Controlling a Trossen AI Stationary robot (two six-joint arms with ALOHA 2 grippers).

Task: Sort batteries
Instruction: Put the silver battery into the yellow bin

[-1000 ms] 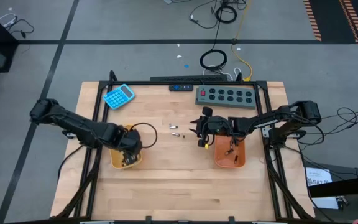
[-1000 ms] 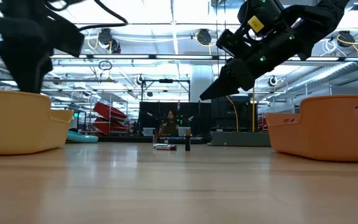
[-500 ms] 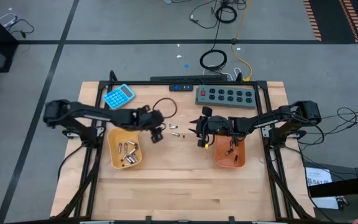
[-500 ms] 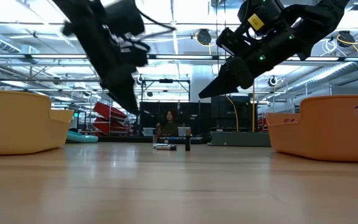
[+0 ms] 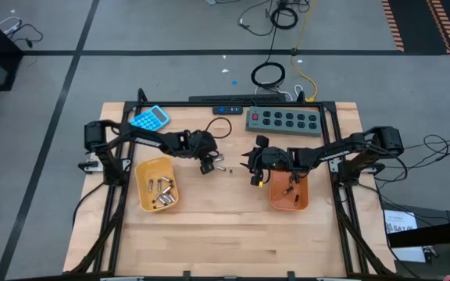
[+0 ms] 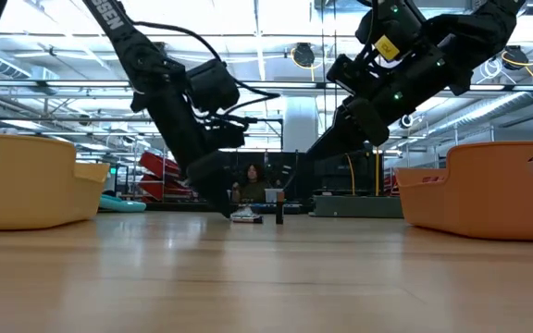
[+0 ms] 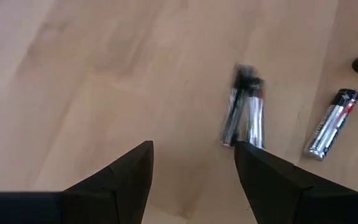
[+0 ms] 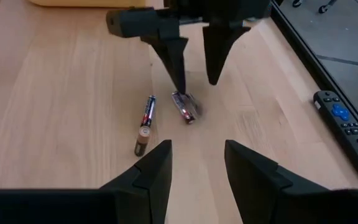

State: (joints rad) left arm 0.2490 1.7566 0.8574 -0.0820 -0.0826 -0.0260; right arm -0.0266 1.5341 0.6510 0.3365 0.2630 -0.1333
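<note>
Three loose batteries lie on their sides at the table's middle: a touching pair (image 7: 245,115) (image 8: 186,106) and a single one (image 7: 329,123) (image 8: 146,124); in the high view they are small specks (image 5: 222,164). My left gripper (image 5: 209,165) (image 7: 191,146) is open, tips down just above the pair, as the right wrist view shows (image 8: 194,74). My right gripper (image 5: 253,172) (image 8: 197,146) is open and hovers by the orange tray's left side, facing the batteries. More batteries (image 5: 160,192) lie in the yellow tray (image 5: 141,173).
The orange tray (image 5: 301,204) holds a few dark items. A blue calculator (image 5: 149,119), a grey power strip (image 5: 283,120) and a black remote (image 8: 348,129) sit along the far edge. The near half of the wooden table (image 5: 225,234) is bare.
My left arm has left the yellow tray and swung toward the table's right and far side, coming down over the loose batteries at the middle. The batteries in the yellow tray are now uncovered. The loose batteries have stayed in place.
</note>
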